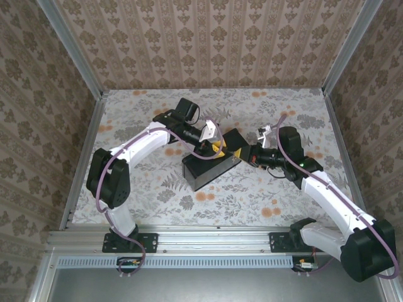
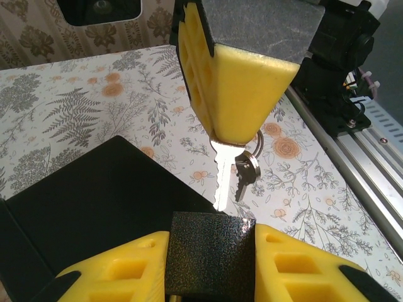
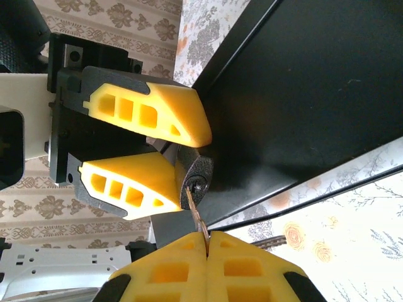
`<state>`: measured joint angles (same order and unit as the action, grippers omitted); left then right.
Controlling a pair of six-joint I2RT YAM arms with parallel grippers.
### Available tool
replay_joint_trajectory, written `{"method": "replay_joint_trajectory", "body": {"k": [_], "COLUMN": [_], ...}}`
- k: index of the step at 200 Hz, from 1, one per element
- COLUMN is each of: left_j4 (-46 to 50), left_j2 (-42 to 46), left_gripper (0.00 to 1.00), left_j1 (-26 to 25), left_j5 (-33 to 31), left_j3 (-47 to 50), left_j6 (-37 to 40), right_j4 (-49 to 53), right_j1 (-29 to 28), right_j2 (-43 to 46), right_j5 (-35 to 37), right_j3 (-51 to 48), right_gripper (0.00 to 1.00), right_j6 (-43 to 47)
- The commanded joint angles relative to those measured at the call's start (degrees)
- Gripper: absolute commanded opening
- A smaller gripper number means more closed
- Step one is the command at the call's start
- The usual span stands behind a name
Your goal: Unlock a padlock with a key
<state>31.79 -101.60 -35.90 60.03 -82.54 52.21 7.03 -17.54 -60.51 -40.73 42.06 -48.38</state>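
My left gripper (image 2: pixel 211 255) is shut on the padlock (image 2: pixel 211 251), a small dark speckled block squeezed between its yellow fingers (image 2: pixel 119 270). In the right wrist view the padlock's (image 3: pixel 200 177) round keyhole faces my right gripper (image 3: pixel 206 240), which is shut on the key (image 3: pixel 196 211). The key's (image 2: pixel 220 176) tip sits at the keyhole; how deep it goes I cannot tell. A second key (image 2: pixel 247 175) hangs from the ring beside it. From above, the left gripper (image 1: pixel 213 139) and right gripper (image 1: pixel 247 154) meet over the black box (image 1: pixel 208 171).
The black box (image 2: pixel 75 201) lies on the floral table (image 2: pixel 94 107) just under both grippers. The aluminium rail (image 2: pixel 359 157) runs along the near edge. Patterned walls (image 1: pixel 208 44) enclose the table on three sides.
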Motion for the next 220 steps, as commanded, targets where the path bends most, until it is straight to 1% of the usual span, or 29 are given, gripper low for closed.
{"method": "replay_joint_trajectory", "body": {"k": [1,60,109,158,180,220], "left_j4": [-2.41,-2.87,-2.93,-3.05,-3.39,-4.01], "left_j2": [3.42,3.58,3.67,3.76,3.85,4.13], "left_gripper": [0.3,0.3,0.3,0.3,0.3,0.3], "left_j1": [0.32,0.56,0.74,0.74,0.74,0.74], "left_j5": [4.48,4.49,4.48,4.7,4.73,5.05], "left_j3": [-0.32,0.01,0.1,0.18,0.24,0.37], "left_j6": [-0.26,-0.79,-0.96,-1.14,-1.25,-1.84], "right_j4": [-2.17,-0.4,1.41,0.4,-1.9,-1.53], "right_j1": [-0.42,-0.59,-0.48,-0.51,-0.6,-0.7], "right_j2": [-0.55,-0.84,0.72,0.75,0.32,-0.39], "right_j5": [-0.28,0.68,1.82,1.62,0.9,0.92], "right_j3": [1.35,1.79,1.17,0.48,0.04,0.63], "right_gripper": [0.0,0.0,0.0,0.0,0.0,0.0], "right_j6": [-0.98,-0.05,0.48,-0.27,-1.66,-1.4]}}
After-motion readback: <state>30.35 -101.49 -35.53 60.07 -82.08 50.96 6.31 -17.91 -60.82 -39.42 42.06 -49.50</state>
